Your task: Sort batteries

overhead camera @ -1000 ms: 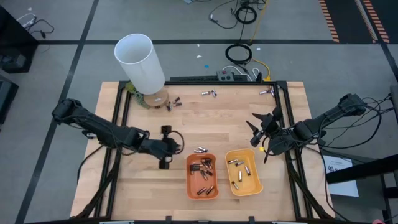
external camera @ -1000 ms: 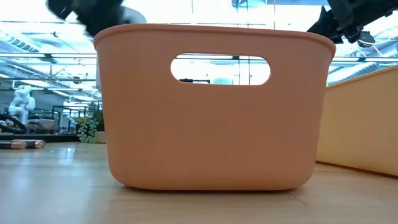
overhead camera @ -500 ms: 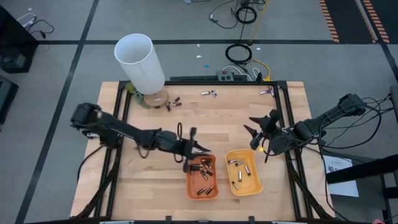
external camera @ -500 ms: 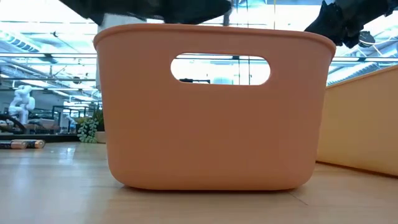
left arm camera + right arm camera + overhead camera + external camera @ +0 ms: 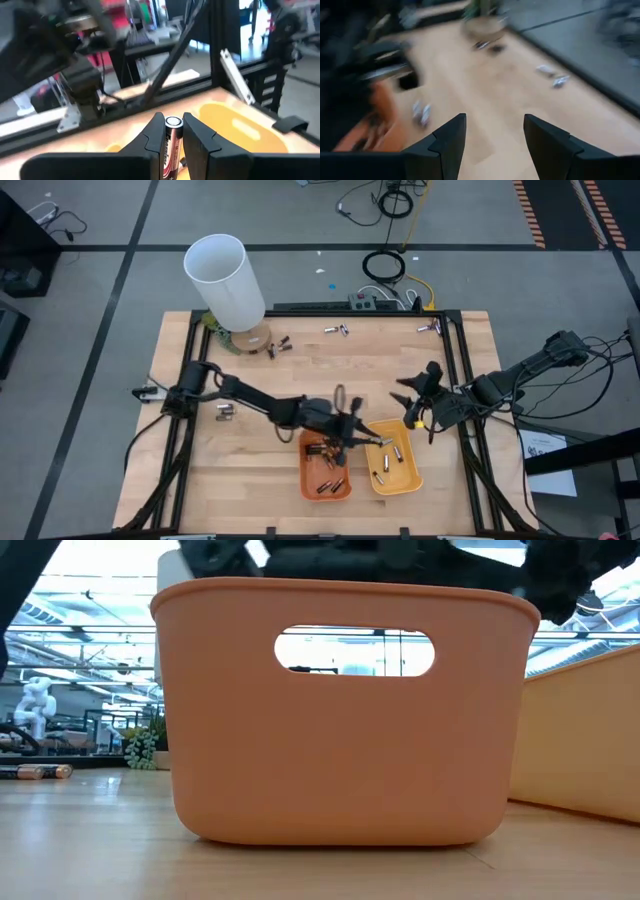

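My left gripper (image 5: 360,430) reaches across the table and hangs over the near trays. It is shut on one battery (image 5: 171,137), dark with a silvery end. The orange tray (image 5: 325,465) holds several dark batteries. The yellow tray (image 5: 392,455), beside it, holds several silvery ones and lies just ahead of the fingers (image 5: 235,120). My right gripper (image 5: 414,402) is open above the table to the right of the trays and holds nothing (image 5: 492,135). Loose batteries lie near the far edge (image 5: 337,330) and beside the orange tray (image 5: 422,112). My left gripper pinches the battery between its two fingers, which lie along its sides. The silvery end cap (image 5: 173,121) shows at the fingertips. The fingers point toward the table's right, and the battery is lifted clear above the trays.
A tall white tube (image 5: 225,280) stands at the far left corner, with batteries (image 5: 279,346) beside its base. More batteries lie at the far right (image 5: 430,327), and at least two lie at the left (image 5: 225,412). Black frame rails (image 5: 455,370) border the table. The orange tray (image 5: 340,710) fills the low view.
My left arm has swept from the table's left-middle toward the right, stretching out until its gripper hangs over the two trays. The batteries lying on the table have stayed where they were.
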Robot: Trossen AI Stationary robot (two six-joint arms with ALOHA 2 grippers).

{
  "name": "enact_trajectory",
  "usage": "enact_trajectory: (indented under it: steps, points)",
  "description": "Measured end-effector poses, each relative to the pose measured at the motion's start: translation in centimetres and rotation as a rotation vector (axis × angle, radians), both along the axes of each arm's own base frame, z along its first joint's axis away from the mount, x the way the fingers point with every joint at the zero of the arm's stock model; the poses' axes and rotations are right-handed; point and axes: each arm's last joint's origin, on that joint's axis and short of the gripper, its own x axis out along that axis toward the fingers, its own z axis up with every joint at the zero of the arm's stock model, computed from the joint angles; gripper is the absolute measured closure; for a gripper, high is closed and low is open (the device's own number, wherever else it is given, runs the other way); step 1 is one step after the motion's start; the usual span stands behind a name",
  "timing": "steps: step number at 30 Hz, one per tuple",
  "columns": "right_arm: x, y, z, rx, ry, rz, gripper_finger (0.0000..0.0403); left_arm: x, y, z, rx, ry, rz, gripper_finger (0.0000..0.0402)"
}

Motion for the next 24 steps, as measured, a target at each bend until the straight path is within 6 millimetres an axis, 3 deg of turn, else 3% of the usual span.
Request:
enact_trajectory:
  steps: [4, 15, 18, 24]
  points:
    - [0.2, 0.4, -0.2, 0.055, 0.083, 0.199, 0.0211, 1.5, -0.2, 0.1, 0.037, 0.052, -0.019, 0.0352]
    - [0.5, 0.1, -0.5, 0.171, 0.167, 0.379, 0.0211, 2.0, 0.2, -0.1, 0.08, 0.15, 0.077, 0.0352]
    - [0.5, -0.1, -0.5, 0.189, 0.174, 0.393, 0.0211, 2.0, 0.0, -0.1, 0.08, 0.147, 0.072, 0.0352]
    - [0.7, -0.5, -0.5, 0.211, 0.165, 0.356, 0.0211, 2.8, 0.1, -2.4, 0.036, 0.175, 0.088, 0.0352]
